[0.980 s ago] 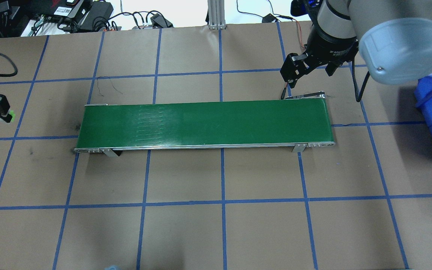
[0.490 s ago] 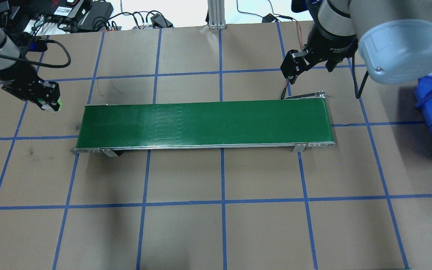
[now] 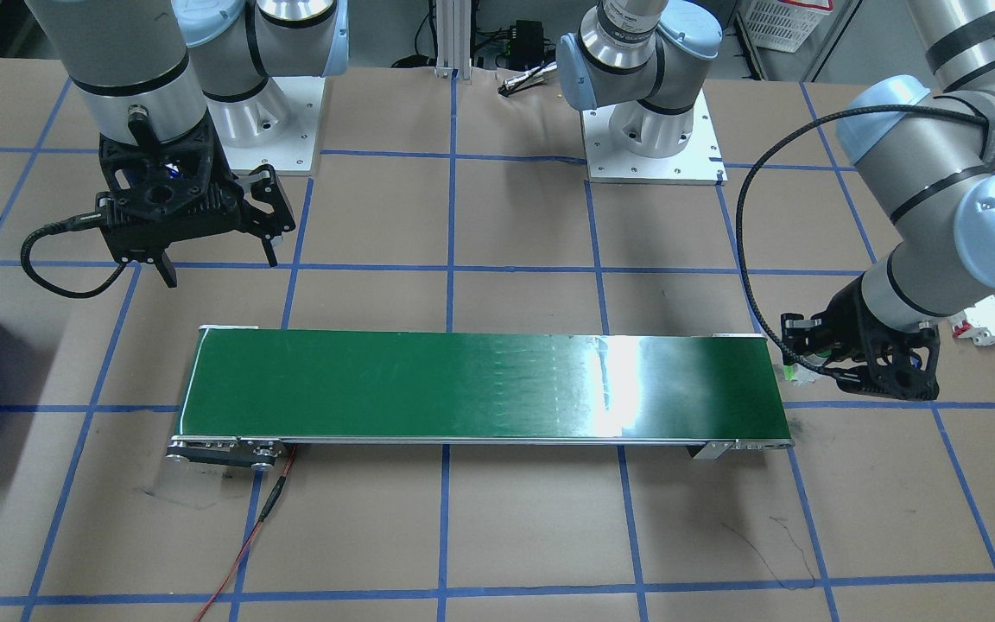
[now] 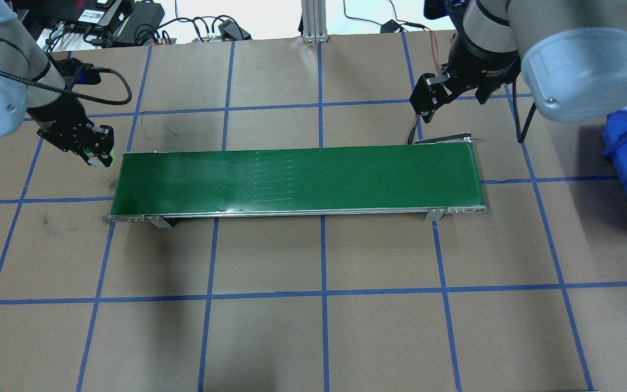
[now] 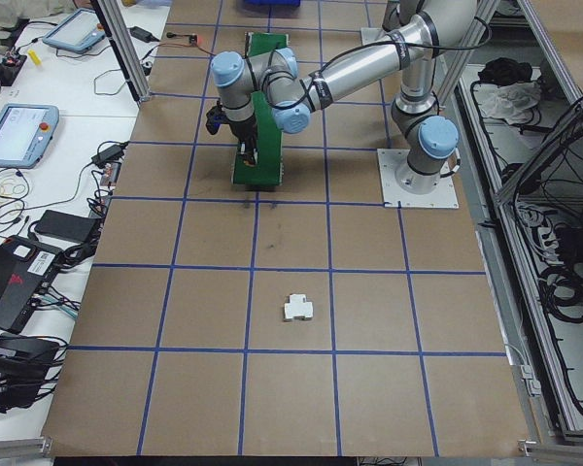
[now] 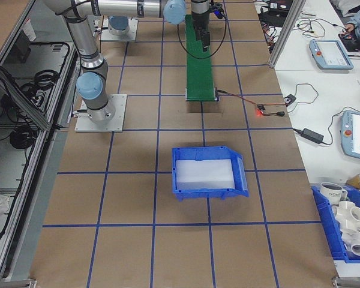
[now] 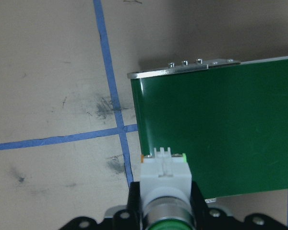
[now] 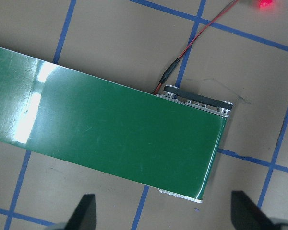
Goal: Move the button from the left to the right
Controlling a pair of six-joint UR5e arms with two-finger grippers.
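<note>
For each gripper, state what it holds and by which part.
The left gripper holds the button by its cylindrical body. The right gripper is open, holding nothing.

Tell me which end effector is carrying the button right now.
The left end effector, beside the left end of the green conveyor belt, grips the green-capped button. The right end effector hangs open and empty beyond the belt's other end.

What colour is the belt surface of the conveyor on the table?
Dark green, on the conveyor; it shows best in the overhead exterior view.
</note>
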